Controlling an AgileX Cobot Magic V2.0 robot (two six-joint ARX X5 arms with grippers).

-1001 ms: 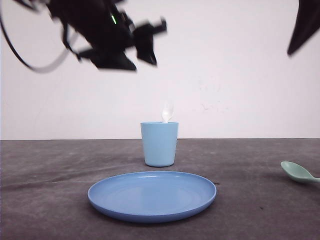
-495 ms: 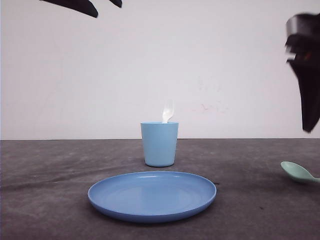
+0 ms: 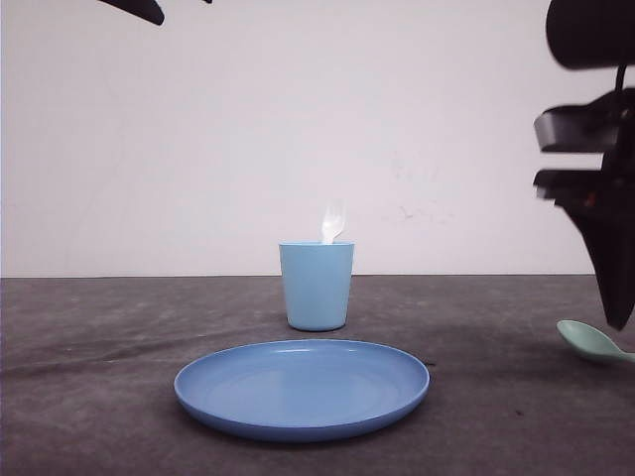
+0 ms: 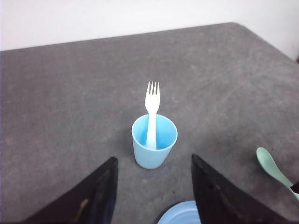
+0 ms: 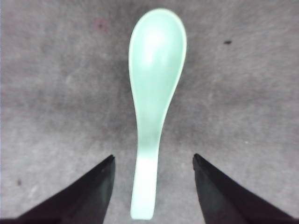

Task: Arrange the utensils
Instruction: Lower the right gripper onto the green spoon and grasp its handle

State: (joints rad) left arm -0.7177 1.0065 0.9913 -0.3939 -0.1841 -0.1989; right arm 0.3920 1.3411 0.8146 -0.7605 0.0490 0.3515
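The white fork stands tines-up inside the light blue cup; its tines poke above the cup behind the plate. My left gripper hangs open high above the cup, holding nothing. The mint-green spoon lies flat on the grey table at the far right. My right gripper is open just above it, one finger on each side of the handle, not touching it. In the front view its fingertip hangs close over the spoon.
A round blue plate lies in front of the cup, and its rim shows below the left gripper. The grey table ends at a white wall behind. Its far right corner shows in the left wrist view.
My right arm has dropped from the upper right down to just above the spoon. My left arm has risen up and left, away from the cup. The fork stays in the cup.
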